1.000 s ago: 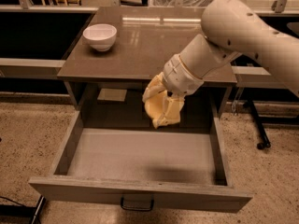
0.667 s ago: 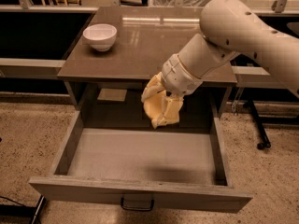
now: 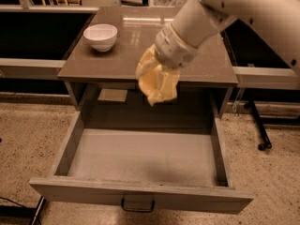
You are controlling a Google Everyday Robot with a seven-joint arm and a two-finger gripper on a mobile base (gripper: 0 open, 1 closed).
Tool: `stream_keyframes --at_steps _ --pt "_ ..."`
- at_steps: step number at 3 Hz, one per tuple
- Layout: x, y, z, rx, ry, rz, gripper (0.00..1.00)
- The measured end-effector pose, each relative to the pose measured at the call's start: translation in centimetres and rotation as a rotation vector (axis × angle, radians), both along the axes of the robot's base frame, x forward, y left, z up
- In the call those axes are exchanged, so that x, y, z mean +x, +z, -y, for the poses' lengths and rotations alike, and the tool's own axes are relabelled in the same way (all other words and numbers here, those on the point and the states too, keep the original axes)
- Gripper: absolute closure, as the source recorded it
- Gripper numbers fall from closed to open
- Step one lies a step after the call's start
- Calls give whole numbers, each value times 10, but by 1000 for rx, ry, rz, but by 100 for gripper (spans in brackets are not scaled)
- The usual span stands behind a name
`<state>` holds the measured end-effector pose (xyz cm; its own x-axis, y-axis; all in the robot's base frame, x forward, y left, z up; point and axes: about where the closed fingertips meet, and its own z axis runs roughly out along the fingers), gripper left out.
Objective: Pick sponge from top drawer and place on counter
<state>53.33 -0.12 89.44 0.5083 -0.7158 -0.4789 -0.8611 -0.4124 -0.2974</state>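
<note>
The top drawer (image 3: 140, 156) is pulled wide open, and its flat grey bottom shows nothing lying on it. Its dark pull handle (image 3: 138, 205) is at the front. My yellowish gripper (image 3: 157, 81) hangs from the white arm over the front edge of the counter (image 3: 131, 55), above the back of the drawer. I cannot make out the sponge as a separate thing; the pale-yellow mass at the wrist may hide it.
A white bowl (image 3: 100, 36) stands on the counter's left rear part. A pale flat rectangle (image 3: 112, 95) shows under the counter at the back left. Dark shelving flanks the cabinet, and a wheeled stand leg (image 3: 260, 135) is on the right.
The gripper has risen from just above the drawer's back to the level of the counter's front edge, and shifted slightly left. The drawer and bowl have not moved.
</note>
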Motion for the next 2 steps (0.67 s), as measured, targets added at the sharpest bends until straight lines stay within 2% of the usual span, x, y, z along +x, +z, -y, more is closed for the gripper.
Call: stream_keyframes --at_steps 1,2 --pt "33 48 0 7 -26 65 100" --pt "88 66 10 88 -83 110 100"
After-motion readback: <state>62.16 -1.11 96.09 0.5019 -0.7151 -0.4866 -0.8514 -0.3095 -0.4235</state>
